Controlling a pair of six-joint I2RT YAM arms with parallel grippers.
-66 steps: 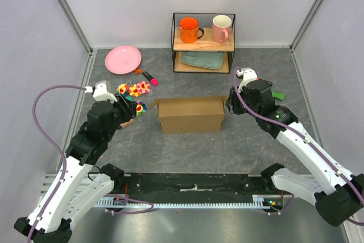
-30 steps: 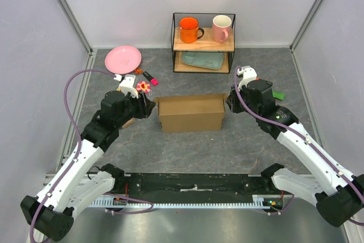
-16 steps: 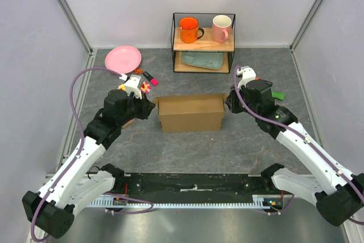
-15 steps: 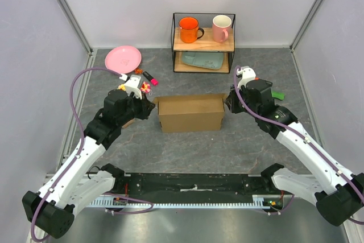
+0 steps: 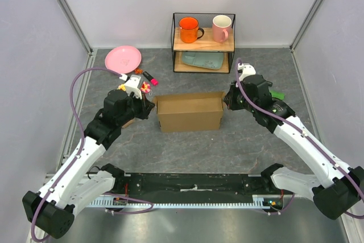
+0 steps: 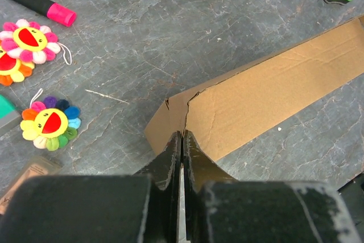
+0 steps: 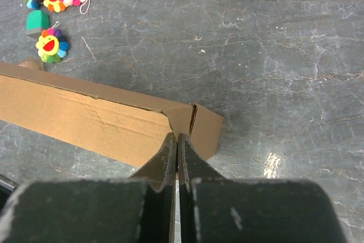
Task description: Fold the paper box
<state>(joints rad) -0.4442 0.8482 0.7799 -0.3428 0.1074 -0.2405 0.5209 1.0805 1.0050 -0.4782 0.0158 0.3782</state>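
Observation:
The paper box (image 5: 190,112), plain brown cardboard, lies lengthwise in the middle of the table. My left gripper (image 5: 149,108) is at its left end, my right gripper (image 5: 226,102) at its right end. In the left wrist view the left gripper (image 6: 182,136) is shut, its tips against the box's (image 6: 273,89) end flap at the corner seam. In the right wrist view the right gripper (image 7: 177,136) is shut, its tips against the folded end flap of the box (image 7: 85,118). Nothing shows between either pair of jaws.
A wire shelf (image 5: 203,42) at the back holds an orange mug (image 5: 189,29), a pink mug (image 5: 222,28) and a teal plate (image 5: 202,60). A pink plate (image 5: 123,59), a pink highlighter (image 6: 37,5) and flower toys (image 6: 50,122) lie to the left. A green item (image 5: 277,94) lies to the right.
My left arm has swung in from the left to the box's left end, and the out-turned left flap now lies closer in. My right gripper has pushed slightly left; the box has shifted a little.

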